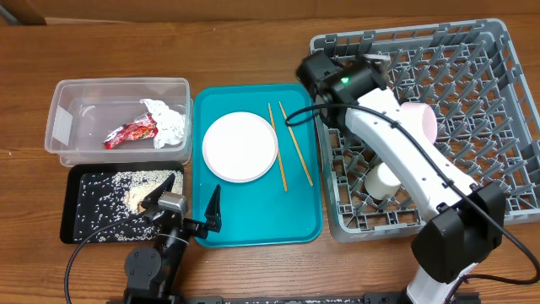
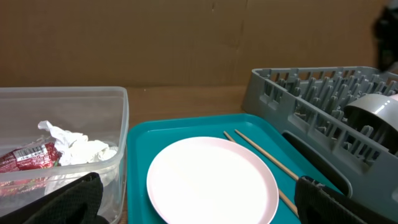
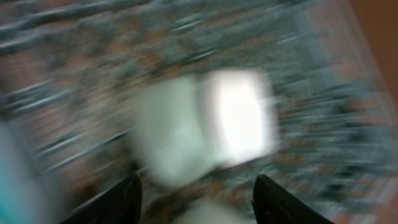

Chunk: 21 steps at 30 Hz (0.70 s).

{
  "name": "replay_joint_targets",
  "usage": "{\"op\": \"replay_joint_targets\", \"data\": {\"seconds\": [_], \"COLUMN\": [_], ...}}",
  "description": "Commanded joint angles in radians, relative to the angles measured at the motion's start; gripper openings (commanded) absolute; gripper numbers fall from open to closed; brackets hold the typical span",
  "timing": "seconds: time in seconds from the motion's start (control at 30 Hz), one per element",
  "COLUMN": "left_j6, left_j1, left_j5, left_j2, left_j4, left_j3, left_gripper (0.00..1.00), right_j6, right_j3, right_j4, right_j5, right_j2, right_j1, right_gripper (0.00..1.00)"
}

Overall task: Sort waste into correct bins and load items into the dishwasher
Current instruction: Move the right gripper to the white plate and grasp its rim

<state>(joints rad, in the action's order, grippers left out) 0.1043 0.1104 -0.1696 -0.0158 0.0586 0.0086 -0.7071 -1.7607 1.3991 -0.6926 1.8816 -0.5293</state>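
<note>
Lying beyond left end effector (image 1: 196,183): plate (image 1: 240,146)

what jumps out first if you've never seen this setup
The bright teal tray in the middle, carrying a white plate and two chopsticks, grabs attention first. To its right, the right arm reaches over a big grey dish rack. On the left, a clear tub holds a red wrapper and a tissue.

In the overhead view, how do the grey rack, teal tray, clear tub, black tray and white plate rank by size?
Grey rack
Teal tray
Clear tub and black tray, about alike
White plate
</note>
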Motion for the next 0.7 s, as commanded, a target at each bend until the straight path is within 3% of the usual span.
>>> {"op": "replay_joint_targets", "data": {"seconds": [0.0, 0.1, 0.27, 0.47, 0.67], "left_j6": [0.011, 0.011, 0.011, 0.011, 0.011], "left_j1": [-0.005, -0.005, -0.005, -0.005, -0.005], "left_j5": [-0.01, -0.011, -0.011, -0.011, -0.011], "left_j2": [0.011, 0.011, 0.011, 0.011, 0.011], "left_j4": [0.0, 0.0, 0.0, 0.0, 0.0], "left_j3": [-0.004, -0.004, -0.004, -0.004, -0.004], "left_gripper": [1.0, 1.0, 1.0, 1.0, 1.0], "right_j6": [0.3, 0.367, 0.355, 0.162, 0.022], "right_j3": [0.004, 0.054, 0.184, 0.421, 0.539], "right_j4": [-0.145, -0.263, -0.434, -0.707, -0.863], "right_j5": [0.563, 0.81, 0.978, 0.974, 0.933], "right_j2": [-0.021, -0.021, -0.021, -0.02, -0.014], "right_j1": [-0.027, -0.032, -0.033, -0.05, -0.058], "right_gripper": [0.56, 0.56, 0.54, 0.53, 0.41]}}
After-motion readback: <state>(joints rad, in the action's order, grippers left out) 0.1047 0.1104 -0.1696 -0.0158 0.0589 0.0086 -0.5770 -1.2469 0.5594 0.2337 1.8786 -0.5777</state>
